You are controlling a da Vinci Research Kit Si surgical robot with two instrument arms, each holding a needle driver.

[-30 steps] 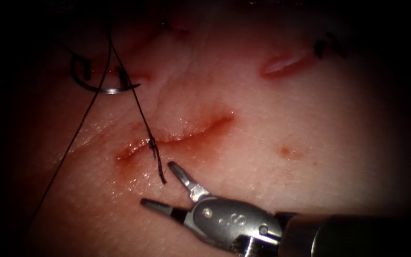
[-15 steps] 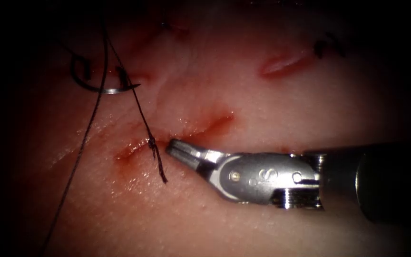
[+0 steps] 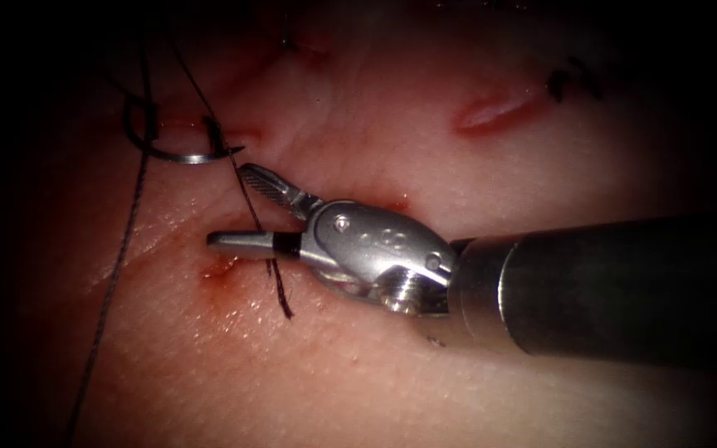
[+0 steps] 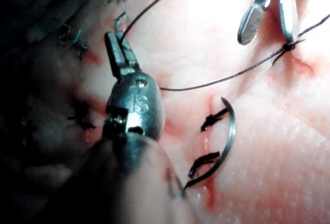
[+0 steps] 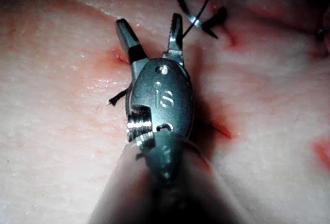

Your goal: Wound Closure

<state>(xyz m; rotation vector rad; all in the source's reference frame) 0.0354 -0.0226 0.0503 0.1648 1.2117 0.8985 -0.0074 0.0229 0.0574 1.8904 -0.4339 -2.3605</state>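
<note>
My right tool [image 3: 230, 207] lies across the cut [image 3: 219, 267] in the tissue [image 3: 458, 398], jaws open with nothing held. A taut thread [image 3: 209, 108] rises between them from the knot [image 4: 286, 46] on the cut, and a short tail [image 3: 280, 290] hangs below. The curved needle [image 3: 184, 156] lies free on the tissue left of and above the cut, over an older stitch. In the left wrist view my left tool [image 4: 116, 44] is shut on the thread near the needle [image 4: 229, 131]. The right wrist view has the open right tool [image 5: 149, 26] before the needle [image 5: 188, 7].
A long slack strand [image 3: 114, 274] runs down the tissue's left side. A short red cut [image 3: 495, 112] with a dark stitch [image 3: 566, 83] sits at the upper right. Several older stitches [image 4: 72, 36] lie beyond my left tool. Red fluid [image 3: 226, 311] wets the tissue below the cut.
My right tool came up from below the cut, shut beside the knot, then moved up-left and opened around the taut thread. The slack strand drifted left. The needle stayed put.
</note>
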